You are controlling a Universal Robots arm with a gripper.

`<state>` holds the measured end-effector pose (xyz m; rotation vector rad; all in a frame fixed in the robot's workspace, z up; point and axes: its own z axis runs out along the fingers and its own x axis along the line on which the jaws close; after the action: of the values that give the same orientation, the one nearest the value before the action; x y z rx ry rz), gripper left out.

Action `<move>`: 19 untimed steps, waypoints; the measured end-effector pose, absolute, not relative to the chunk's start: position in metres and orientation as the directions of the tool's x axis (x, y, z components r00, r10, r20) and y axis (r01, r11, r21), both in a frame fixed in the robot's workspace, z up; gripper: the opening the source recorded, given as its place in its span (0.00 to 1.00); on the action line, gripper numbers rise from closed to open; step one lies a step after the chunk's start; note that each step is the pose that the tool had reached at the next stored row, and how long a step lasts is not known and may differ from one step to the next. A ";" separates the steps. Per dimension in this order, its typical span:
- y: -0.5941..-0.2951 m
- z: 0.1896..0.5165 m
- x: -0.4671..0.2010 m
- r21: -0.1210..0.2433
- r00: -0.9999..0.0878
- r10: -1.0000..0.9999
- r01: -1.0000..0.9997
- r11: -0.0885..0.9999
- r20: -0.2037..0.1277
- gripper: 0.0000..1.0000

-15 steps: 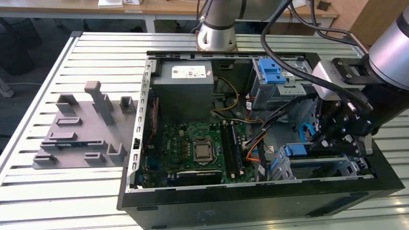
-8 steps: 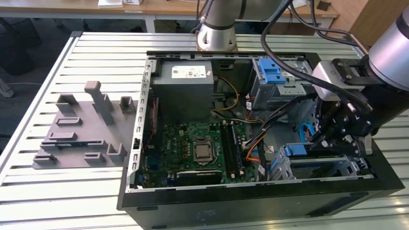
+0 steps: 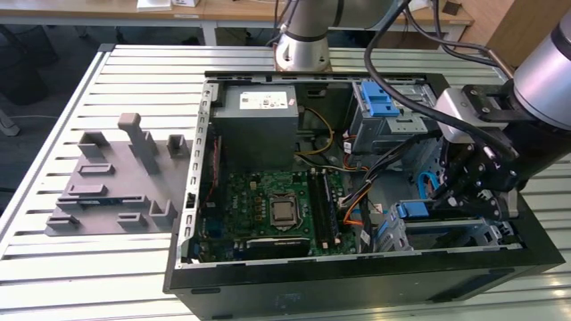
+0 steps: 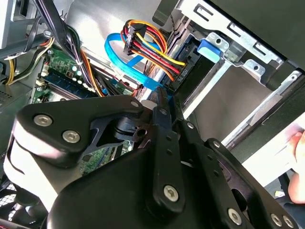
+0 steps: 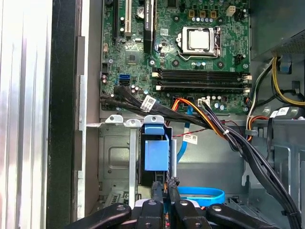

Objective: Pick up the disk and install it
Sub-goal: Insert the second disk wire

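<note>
Standing on edge in the drive bay (image 5: 116, 164), the disk (image 5: 156, 155) was located directly ahead of the gripper (image 5: 165, 188), whose jaws were pressed together.

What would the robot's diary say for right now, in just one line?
stage: install | black gripper: inside open black computer case, beside blue-framed hard disk | disk: sits in grey metal drive bay
</note>
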<state>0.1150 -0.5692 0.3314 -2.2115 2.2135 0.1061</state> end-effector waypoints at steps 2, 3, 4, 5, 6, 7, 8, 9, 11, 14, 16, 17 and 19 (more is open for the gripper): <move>-0.569 0.331 0.115 0.041 -0.002 -0.998 -0.999 0.000 -0.055 0.16; -0.569 0.331 0.115 0.041 -0.002 -0.998 -0.999 0.000 -0.056 0.16; -0.569 0.330 0.115 0.041 -0.002 -0.998 -0.999 0.000 -0.056 0.16; -0.569 0.330 0.116 0.040 -0.002 -0.998 -0.999 0.000 -0.056 0.16; -0.569 0.330 0.116 0.040 -0.002 -0.998 -0.999 0.000 -0.056 0.17; -0.569 0.330 0.116 0.041 -0.002 -0.998 -0.999 0.000 -0.056 0.24; -0.570 0.330 0.116 0.041 -0.002 -0.998 -0.999 0.000 -0.056 0.24; -0.570 0.330 0.116 0.041 -0.002 -0.998 -0.999 0.000 -0.056 0.24; -0.570 0.330 0.116 0.041 -0.002 -0.998 -0.999 0.000 -0.056 0.24; -0.570 0.332 0.116 0.041 -0.002 -0.998 -0.999 0.000 -0.056 0.24; -0.570 0.334 0.116 0.041 -0.002 -0.998 -0.999 0.000 -0.056 0.24; -0.570 0.335 0.116 0.041 -0.002 -0.998 -0.999 0.000 -0.056 0.24; -0.570 0.337 0.116 0.041 -0.002 -0.998 -0.999 0.000 -0.056 0.24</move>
<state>0.1156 -0.5697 0.3375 -2.2115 2.2135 0.1067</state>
